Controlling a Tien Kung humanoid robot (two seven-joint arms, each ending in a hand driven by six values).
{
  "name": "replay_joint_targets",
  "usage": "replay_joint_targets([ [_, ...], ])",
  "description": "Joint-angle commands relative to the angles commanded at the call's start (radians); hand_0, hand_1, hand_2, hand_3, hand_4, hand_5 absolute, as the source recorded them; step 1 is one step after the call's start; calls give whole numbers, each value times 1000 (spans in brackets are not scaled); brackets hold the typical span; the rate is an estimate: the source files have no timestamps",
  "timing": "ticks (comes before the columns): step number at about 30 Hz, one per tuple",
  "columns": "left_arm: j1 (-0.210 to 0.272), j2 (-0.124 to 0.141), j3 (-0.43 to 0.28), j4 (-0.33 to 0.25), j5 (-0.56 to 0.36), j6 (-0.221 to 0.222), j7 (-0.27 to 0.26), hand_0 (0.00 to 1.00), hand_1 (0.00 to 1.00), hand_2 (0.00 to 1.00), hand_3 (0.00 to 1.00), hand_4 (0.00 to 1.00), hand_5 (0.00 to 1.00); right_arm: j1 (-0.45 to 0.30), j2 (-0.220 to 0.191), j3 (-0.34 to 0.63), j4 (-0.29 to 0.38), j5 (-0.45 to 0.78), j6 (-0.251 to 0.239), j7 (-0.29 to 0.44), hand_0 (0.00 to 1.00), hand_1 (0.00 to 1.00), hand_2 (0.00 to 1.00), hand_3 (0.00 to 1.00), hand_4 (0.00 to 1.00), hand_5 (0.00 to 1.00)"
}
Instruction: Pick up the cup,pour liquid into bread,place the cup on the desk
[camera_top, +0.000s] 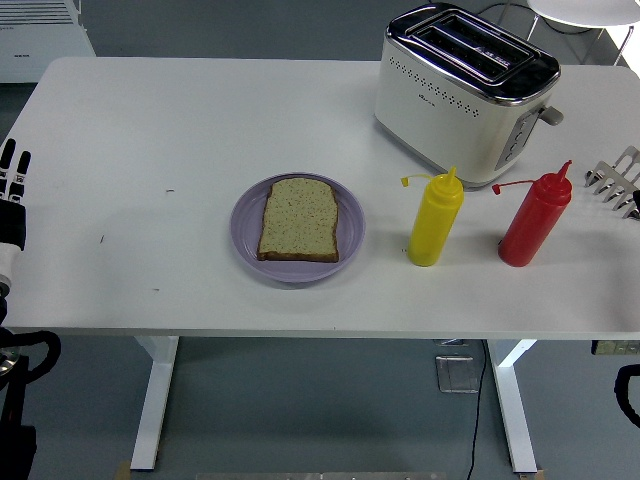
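Bread on a plate, two bottles beside it

The bread (299, 219) lies on a purple plate (246, 243) mid-table. A yellow bottle (435, 219) and a red bottle (534, 217) stand right of it, before the toaster (462, 90). The left hand (11, 190) waits at the left edge, fingers straight, holding nothing

A slice of brown bread (299, 219) lies flat on a round lilac plate (246, 231), well right of the left robot hand (12, 178), with an upright yellow squeeze bottle (434, 221) standing farther right still.
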Motion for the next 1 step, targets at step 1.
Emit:
replay_joint_targets([
  [1,0,0,0,0,0,0,0,808,742,731,725,488,998,0,0,0,0,0,0,0,773,686,713,654,493,353],
])
